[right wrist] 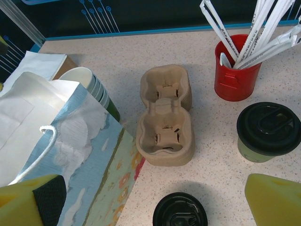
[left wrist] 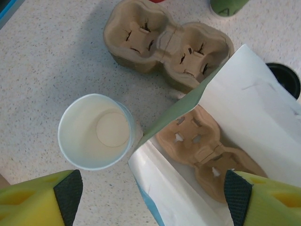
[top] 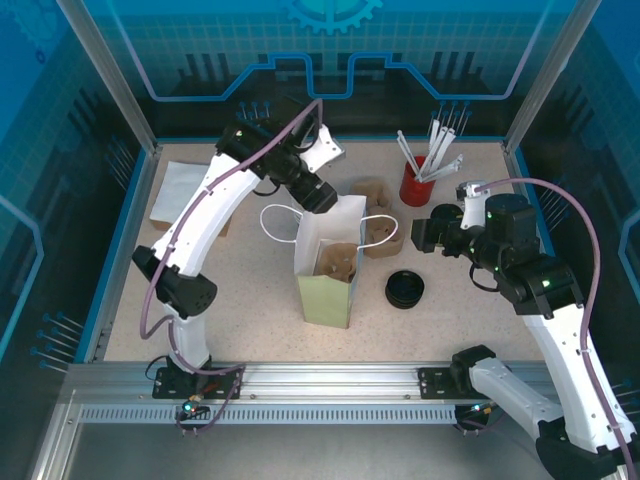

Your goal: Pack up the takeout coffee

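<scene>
Coffee cup [right wrist: 268, 134] is sitting lidded on the bench [right wrist: 207, 70], well right of the paper bag [right wrist: 70, 141]; I'm watching left claw [left wrist: 153, 197] hovering open over that bag, right claw [right wrist: 160, 200] gaping empty beside it.

Speckled table [top: 250, 330], upright paper bag [top: 330, 270] at centre, pulp carrier [right wrist: 165, 117], red straw cup [right wrist: 233, 70], lidded green cup [right wrist: 268, 132], black lids [top: 405, 289], stacked open cups [right wrist: 87, 80]

Bag [left wrist: 254, 103] mouth open; carrier [left wrist: 207, 146] inside blocks btm.
</scene>
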Motion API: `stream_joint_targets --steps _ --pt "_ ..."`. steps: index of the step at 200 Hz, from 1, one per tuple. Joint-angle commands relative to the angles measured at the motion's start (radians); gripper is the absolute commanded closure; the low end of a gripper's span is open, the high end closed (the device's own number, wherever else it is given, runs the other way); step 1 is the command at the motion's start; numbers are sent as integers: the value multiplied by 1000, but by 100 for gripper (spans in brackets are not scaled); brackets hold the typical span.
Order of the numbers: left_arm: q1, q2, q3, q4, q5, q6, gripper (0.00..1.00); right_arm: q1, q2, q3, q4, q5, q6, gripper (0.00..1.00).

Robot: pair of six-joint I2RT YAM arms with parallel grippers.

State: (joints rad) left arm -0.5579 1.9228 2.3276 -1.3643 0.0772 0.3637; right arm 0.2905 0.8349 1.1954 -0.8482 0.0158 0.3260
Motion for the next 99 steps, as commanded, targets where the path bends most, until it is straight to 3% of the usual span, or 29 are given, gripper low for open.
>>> stream_joint_targets --steps 1,48,99 --pt "7 46 38 -44 45 104 17 -20 -8 -11 -6 9 7 0" --pt "7 108 58 -24 59 127 19 -24 -2 -14 -2 5 7 0" --pt "6 131 66 -31 70 145 37 -31 2 -20 3 6 2 0"
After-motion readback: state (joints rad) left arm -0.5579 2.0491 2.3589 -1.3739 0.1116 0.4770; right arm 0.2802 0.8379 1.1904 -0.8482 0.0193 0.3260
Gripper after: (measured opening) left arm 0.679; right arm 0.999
